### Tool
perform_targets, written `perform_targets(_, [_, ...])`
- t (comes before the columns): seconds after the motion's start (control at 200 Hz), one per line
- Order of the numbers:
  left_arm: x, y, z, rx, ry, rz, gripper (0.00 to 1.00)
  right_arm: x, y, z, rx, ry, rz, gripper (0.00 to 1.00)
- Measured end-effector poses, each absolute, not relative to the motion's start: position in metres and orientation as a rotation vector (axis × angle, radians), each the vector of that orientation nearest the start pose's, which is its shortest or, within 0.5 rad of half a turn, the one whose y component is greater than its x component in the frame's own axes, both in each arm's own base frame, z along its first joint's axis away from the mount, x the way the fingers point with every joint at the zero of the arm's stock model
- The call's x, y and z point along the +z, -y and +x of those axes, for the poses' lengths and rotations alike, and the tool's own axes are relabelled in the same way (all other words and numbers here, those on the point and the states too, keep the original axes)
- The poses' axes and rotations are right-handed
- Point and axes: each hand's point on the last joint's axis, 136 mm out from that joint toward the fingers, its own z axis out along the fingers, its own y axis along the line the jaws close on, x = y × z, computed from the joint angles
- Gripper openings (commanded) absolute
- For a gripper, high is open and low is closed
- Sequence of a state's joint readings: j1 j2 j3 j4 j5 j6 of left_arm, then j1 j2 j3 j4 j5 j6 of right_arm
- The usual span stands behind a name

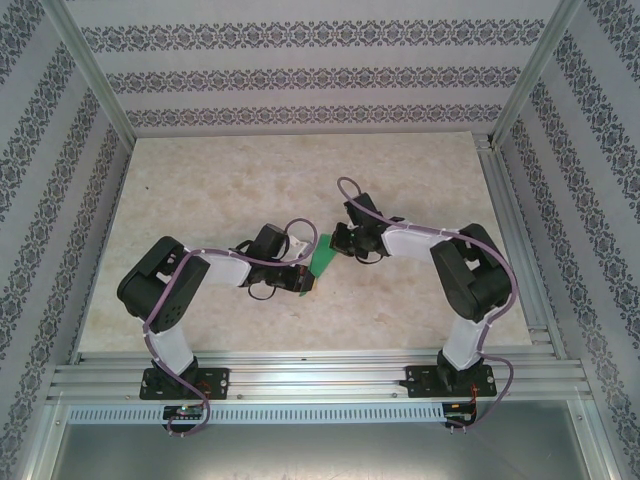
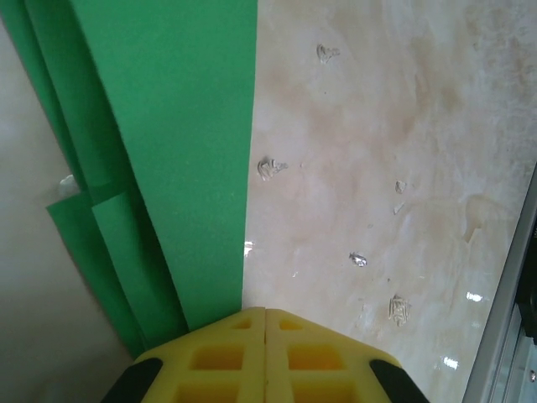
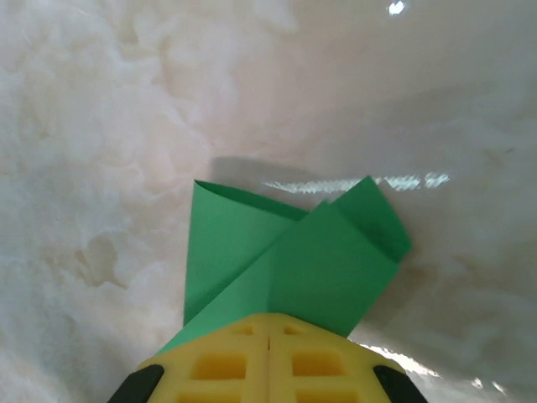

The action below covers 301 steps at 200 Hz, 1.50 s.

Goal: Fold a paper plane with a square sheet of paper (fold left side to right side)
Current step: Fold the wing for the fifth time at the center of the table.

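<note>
Green paper plane [image 1: 322, 256]: 1 | left hand [image 2: 265, 315]: closed | right hand [image 3: 268, 319]: pinching it

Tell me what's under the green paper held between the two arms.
The pale marbled table shows below and around the green paper. The patch directly beneath it is covered, and its ends stick out past the shut left fingers and right fingers.

Overhead cam; wrist cams near paper [image 2: 168, 126]
</note>
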<state>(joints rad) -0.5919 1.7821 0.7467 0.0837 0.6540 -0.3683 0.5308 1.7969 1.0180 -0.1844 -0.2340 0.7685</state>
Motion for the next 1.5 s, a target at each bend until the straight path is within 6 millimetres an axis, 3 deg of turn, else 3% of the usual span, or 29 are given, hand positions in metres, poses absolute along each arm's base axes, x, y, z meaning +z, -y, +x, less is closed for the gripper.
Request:
perform_targets(0.115, [0.02, 0.295, 0.252, -1.186, -2.585, 0.581, 0.06, 0.079, -0.254, 0.356, 0.807, -2.598, 0.197, 0.04])
perform_targets(0.195, [0.021, 0.295, 0.252, -1.183, -2.583, 0.581, 0.06, 0.085, -0.261, 0.35, 0.843, -2.567, 0.186, 0.02])
perform_targets(0.385, [0.021, 0.295, 0.252, -1.174, -2.582, 0.583, 0.06, 0.046, -0.282, 0.315, 0.873, -2.653, 0.19, 0.02])
perform_targets(0.544, [0.021, 0.295, 0.252, -1.171, -2.582, 0.583, 0.06, 0.022, -0.294, 0.305, 0.883, -2.701, 0.208, 0.01])
perform_targets(0.889, [0.02, 0.294, 0.253, -1.153, -2.581, 0.58, 0.05, 0.015, -0.291, 0.314, 0.87, -2.708, 0.181, 0.01])
perform_targets(1.244, [0.02, 0.293, 0.254, -1.14, -2.571, 0.577, 0.05, 0.014, -0.239, 0.361, 0.647, -2.653, 0.163, 0.02])
perform_targets(1.504, [0.02, 0.282, 0.245, -1.105, -2.579, 0.562, 0.1, 0.014, -0.234, 0.379, 0.614, -2.647, 0.135, 0.02])
